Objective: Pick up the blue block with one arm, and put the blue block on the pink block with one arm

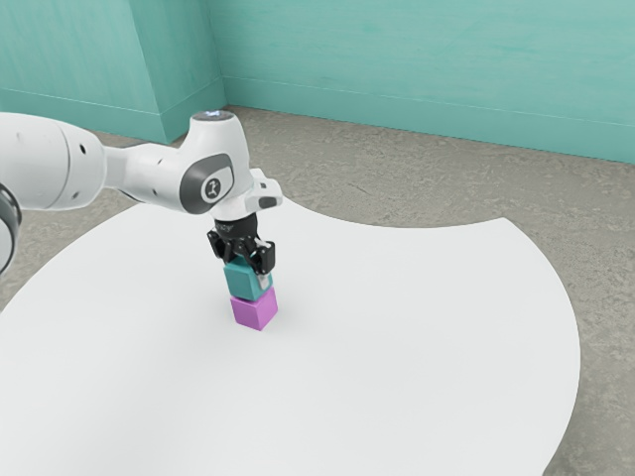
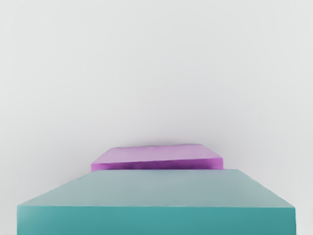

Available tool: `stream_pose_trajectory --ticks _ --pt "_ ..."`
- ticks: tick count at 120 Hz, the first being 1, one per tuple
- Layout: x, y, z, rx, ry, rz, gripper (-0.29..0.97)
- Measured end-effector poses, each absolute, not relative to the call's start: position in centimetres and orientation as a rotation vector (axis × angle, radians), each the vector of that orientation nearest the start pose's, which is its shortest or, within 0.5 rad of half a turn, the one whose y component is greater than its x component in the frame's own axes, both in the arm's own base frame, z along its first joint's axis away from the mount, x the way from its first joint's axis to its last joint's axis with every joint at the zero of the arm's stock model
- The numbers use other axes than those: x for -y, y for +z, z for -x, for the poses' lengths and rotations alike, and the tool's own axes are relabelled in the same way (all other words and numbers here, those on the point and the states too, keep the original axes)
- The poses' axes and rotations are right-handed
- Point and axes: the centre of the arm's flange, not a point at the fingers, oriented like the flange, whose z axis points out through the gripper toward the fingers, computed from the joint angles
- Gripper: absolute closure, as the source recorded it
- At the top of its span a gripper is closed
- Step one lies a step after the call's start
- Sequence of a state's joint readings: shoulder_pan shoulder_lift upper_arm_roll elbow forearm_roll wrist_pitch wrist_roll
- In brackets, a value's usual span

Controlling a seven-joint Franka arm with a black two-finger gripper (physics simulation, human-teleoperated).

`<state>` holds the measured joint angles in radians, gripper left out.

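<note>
The blue block [image 1: 244, 284], teal in colour, sits directly above the pink block [image 1: 254, 310] near the middle of the white table [image 1: 417, 347]. Its underside meets or nearly meets the pink block's top; I cannot tell whether they touch. My gripper [image 1: 246, 266] comes down from above, with one black finger against each side of the blue block's upper part, shut on it. In the wrist view the blue block [image 2: 156, 200] looms large just under my hand. The pink block [image 2: 159, 157] peeks out beyond it, set slightly to one side.
The round white table spreads wide around the two blocks, with open room on every side. Grey floor [image 1: 476, 178] and teal walls [image 1: 397, 59] lie beyond the table's edge.
</note>
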<state>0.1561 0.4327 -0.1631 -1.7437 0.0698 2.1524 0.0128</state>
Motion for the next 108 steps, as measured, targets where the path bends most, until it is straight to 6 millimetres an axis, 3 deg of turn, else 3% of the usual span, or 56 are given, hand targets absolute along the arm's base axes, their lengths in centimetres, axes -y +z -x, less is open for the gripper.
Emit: stream_pose_trajectory --ticks 24,52,82,90,108 --pt "-0.4 32.5 -65.2 -0.073 0.04 3.152 0.3" --pt "-0.4 32.0 -65.3 -0.073 0.041 3.159 0.11" --pt "-0.4 33.0 -65.4 -0.082 0.007 3.158 0.04" --pt "-0.5 34.1 -65.4 -0.083 -0.016 3.155 0.03" --pt "-0.8 39.2 -64.9 -0.085 -0.102 3.139 0.01"
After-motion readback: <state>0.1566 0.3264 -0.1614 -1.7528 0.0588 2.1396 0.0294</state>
